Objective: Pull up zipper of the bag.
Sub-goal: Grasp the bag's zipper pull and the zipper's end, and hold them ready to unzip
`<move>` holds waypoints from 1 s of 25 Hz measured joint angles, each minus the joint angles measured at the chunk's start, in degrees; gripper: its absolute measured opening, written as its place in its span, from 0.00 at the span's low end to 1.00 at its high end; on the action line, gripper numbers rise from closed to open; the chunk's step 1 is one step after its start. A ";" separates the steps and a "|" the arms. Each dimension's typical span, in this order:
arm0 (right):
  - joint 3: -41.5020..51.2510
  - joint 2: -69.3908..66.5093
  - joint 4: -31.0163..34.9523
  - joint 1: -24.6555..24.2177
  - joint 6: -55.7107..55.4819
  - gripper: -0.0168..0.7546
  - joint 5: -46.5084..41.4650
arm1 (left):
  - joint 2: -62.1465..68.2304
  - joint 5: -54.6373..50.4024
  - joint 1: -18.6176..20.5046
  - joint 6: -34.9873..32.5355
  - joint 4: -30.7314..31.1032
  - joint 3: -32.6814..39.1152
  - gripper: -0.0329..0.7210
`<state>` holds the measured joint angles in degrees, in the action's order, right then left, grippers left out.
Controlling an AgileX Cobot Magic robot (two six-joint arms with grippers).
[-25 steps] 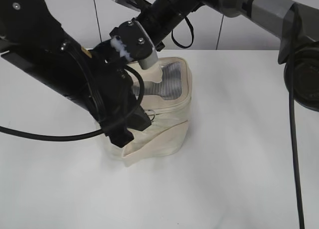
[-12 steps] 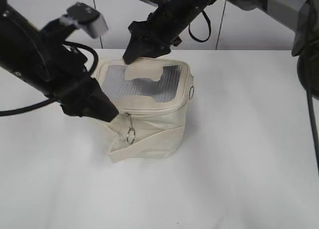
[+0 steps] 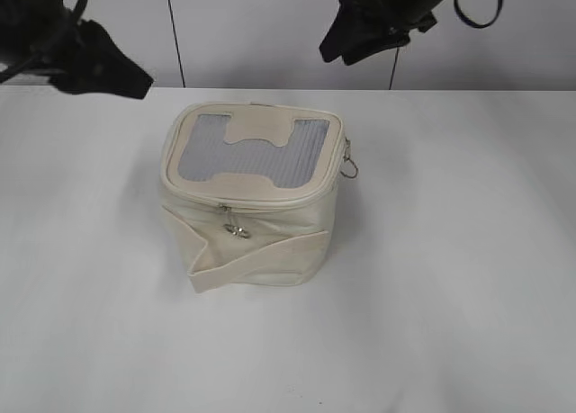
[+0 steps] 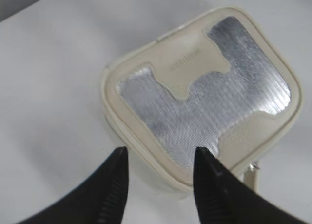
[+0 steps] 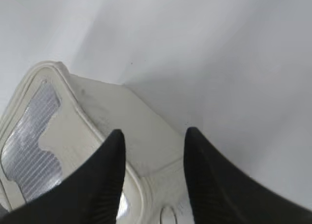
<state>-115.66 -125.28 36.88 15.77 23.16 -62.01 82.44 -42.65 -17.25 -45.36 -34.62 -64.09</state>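
Observation:
The cream boxy bag (image 3: 261,237) stands on the white table, its lid with the grey ribbed panel (image 3: 256,152) and cream H patch lying flat. The cream zipper (image 3: 270,200) runs round the lid edge and looks closed. One silver ring pull (image 3: 237,228) hangs at the front, another (image 3: 350,167) at the right side. The flat strap (image 3: 261,255) wraps the front. My left gripper (image 4: 160,153) is open and empty, raised above the bag's (image 4: 204,102) corner. My right gripper (image 5: 153,133) is open and empty, above the bag's (image 5: 117,121) side, with a ring pull (image 5: 168,215) below it.
The white table (image 3: 450,278) spreads around the bag. A pale wall with dark vertical seams (image 3: 174,31) stands behind. Both arms are up at the top corners of the exterior view, left (image 3: 90,58) and right (image 3: 378,17).
Both grippers have let go of the bag and drawn up and away to the sides. The bag has settled upright and the front ring pull hangs loose.

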 joint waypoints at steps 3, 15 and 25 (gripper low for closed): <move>16.39 10.40 0.69 -0.38 4.24 0.45 9.34 | 3.83 -0.22 0.25 -4.60 -3.51 -5.61 0.49; 70.24 32.40 35.16 -0.32 46.31 0.45 43.88 | 32.03 -21.00 -2.02 -20.48 -15.16 -36.98 0.50; 71.63 32.17 46.62 -0.25 58.16 0.45 41.43 | 41.27 -23.99 -5.95 -21.72 -15.09 -45.29 0.50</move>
<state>-44.03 -93.11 83.50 15.52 81.32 -20.58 123.71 -66.64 -23.20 -67.08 -49.71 -109.38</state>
